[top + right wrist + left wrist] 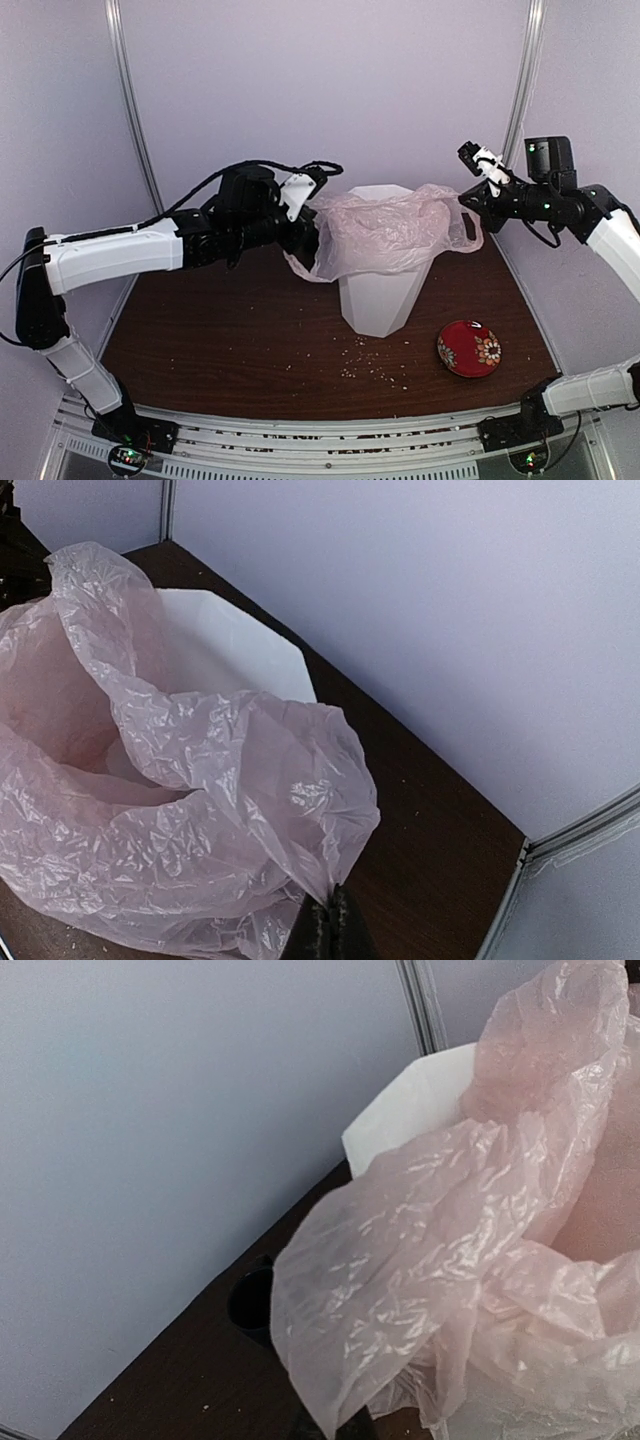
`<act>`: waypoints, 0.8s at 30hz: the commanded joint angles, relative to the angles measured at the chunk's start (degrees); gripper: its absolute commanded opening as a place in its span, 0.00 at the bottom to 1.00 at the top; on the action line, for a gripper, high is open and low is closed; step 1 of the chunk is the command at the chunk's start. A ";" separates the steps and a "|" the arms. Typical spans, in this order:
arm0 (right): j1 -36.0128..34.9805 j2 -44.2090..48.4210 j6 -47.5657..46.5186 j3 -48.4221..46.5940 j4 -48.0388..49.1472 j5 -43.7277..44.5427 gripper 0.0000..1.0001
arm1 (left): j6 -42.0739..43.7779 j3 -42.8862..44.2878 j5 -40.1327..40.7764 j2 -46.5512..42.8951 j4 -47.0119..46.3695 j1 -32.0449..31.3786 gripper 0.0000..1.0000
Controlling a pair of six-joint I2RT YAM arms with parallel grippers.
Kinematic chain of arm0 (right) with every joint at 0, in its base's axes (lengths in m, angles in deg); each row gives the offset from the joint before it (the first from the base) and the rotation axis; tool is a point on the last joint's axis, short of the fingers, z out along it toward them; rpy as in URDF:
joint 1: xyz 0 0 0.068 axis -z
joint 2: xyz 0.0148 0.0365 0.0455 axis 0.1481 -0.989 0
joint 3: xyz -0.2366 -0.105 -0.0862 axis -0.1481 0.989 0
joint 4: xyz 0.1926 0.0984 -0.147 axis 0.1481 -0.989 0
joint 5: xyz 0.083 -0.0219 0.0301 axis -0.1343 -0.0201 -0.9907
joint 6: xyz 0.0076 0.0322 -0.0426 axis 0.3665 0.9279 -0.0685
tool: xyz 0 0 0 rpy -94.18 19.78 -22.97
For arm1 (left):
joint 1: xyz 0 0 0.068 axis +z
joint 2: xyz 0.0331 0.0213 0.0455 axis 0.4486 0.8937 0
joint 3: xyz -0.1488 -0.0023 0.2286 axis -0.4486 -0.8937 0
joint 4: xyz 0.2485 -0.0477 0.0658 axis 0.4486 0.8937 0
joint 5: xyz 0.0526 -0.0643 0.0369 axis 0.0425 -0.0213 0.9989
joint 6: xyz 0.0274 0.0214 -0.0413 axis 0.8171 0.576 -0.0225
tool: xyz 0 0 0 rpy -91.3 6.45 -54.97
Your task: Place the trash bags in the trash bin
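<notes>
The pale pink trash bag (385, 232) is stretched open over the mouth of the white trash bin (375, 295), which stands upright mid-table. My left gripper (308, 240) is shut on the bag's left edge beside the bin's rim. My right gripper (463, 200) is shut on the bag's right edge, a handle loop hanging below it. In the left wrist view the bag (450, 1260) drapes over my gripper (335, 1426), with the bin (420, 1100) behind. In the right wrist view my gripper (333, 908) pinches a corner of the bag (200, 800) in front of the bin (240, 650).
A small dark cup (250, 1305) stands on the brown table (230, 340) behind the bag, near the back wall. A red patterned dish (470, 348) lies at the front right of the bin. Crumbs (375, 372) are scattered in front of the bin.
</notes>
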 commanded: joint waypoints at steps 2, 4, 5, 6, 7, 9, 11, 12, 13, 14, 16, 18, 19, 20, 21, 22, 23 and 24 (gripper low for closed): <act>0.21 -4.17 1.60 -3.49 5.57 5.69 0.00 | 0.47 6.32 0.70 4.57 -3.04 4.26 0.00; 0.31 -6.61 2.24 -4.04 6.91 6.66 0.00 | 0.01 9.16 -0.25 7.26 -1.99 5.60 0.00; 0.36 -8.04 2.58 -4.52 7.40 6.99 0.00 | -0.50 10.63 -0.86 8.57 -1.45 6.32 0.00; 0.44 -9.38 2.86 -5.29 7.70 7.17 0.00 | -0.95 11.94 -1.56 9.87 -1.04 6.91 0.00; 0.59 -10.86 3.15 -6.02 7.83 7.33 0.00 | -1.44 13.02 -2.49 11.17 -0.75 7.51 0.00; 1.09 -13.50 3.97 -7.26 7.99 7.32 0.00 | -2.95 14.74 -5.02 13.09 -0.46 8.78 0.00; 1.81 -15.59 4.82 -8.42 8.27 7.26 0.00 | -5.01 16.04 -8.53 14.44 -0.50 10.15 0.00; 2.27 -16.49 5.26 -8.93 8.22 6.95 0.00 | -6.23 16.46 -10.39 15.04 -0.75 10.89 0.00; 2.83 -17.17 5.76 -9.38 8.38 6.51 0.00 | -7.30 16.84 -12.14 15.49 -1.11 11.51 0.00; 3.69 -17.93 6.38 -9.80 8.46 5.97 0.00 | -8.45 17.54 -13.98 16.01 -1.28 12.13 0.00; 5.06 -19.45 7.39 -10.75 8.44 3.96 0.00 | -10.01 18.68 -16.57 17.23 -1.39 12.99 0.00; 6.26 -21.34 8.42 -11.52 8.13 1.38 0.00 | -11.39 19.75 -19.58 18.56 -1.56 13.43 0.00; 6.67 -21.87 8.76 -11.87 7.75 0.05 0.00 | -12.07 20.48 -21.33 19.39 -1.49 13.59 0.00; 6.95 -23.10 8.91 -12.26 6.98 -1.48 0.00 | -12.89 21.33 -23.40 20.74 -1.19 13.79 0.00; 7.12 -23.85 8.97 -12.45 6.18 -3.03 0.00 | -13.64 22.33 -25.80 21.90 -0.36 14.00 0.00; 7.22 -24.68 8.99 -12.60 5.40 -4.46 0.00 | -14.94 23.21 -27.86 22.95 0.18 14.25 0.00; 7.23 -25.39 8.89 -12.70 4.40 -5.97 0.00 | -16.19 23.71 -30.31 23.91 0.27 14.52 0.00; 7.25 -25.96 8.93 -12.75 3.62 -7.26 0.00 | -17.71 23.56 -32.48 24.41 -0.25 14.65 0.00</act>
